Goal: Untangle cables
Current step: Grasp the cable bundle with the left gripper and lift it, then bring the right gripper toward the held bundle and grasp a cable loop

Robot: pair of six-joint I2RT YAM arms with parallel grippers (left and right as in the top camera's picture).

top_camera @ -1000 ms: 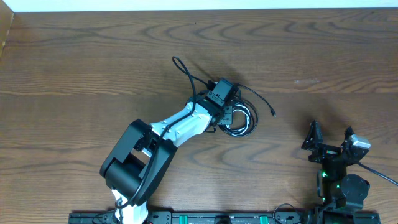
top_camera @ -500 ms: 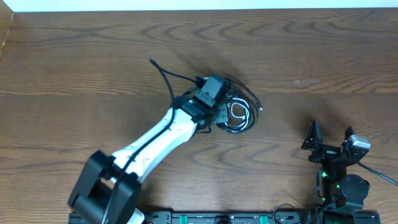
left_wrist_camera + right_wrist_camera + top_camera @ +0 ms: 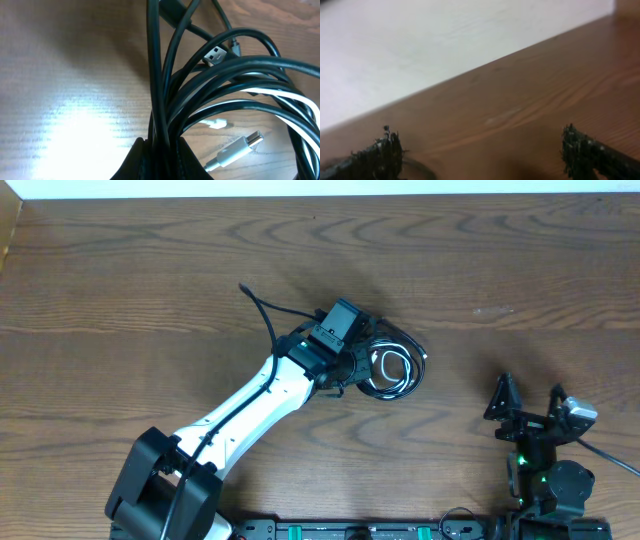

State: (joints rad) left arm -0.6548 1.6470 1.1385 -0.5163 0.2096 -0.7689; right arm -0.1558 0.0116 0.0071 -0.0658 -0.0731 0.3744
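L gripper [image 3: 352, 363] sits near ctr of table [image 3: 120, 260], fingers [image 3: 131, 162] clenched on the cables [image 3: 388, 370]. In L wrist view, several black strands pass up between the pads and fan out into a coiled bundle w/ one white strand [image 3: 280, 96], a black USB plug [image 3: 216, 54] and a white plug [image 3: 234, 153]. The L arm's own camera wire loops out toward upper L; R gripper [image 3: 527, 402] sits by the R arm base, well apart from the bundle, fingers [image 3: 382, 152] spread wide, released.
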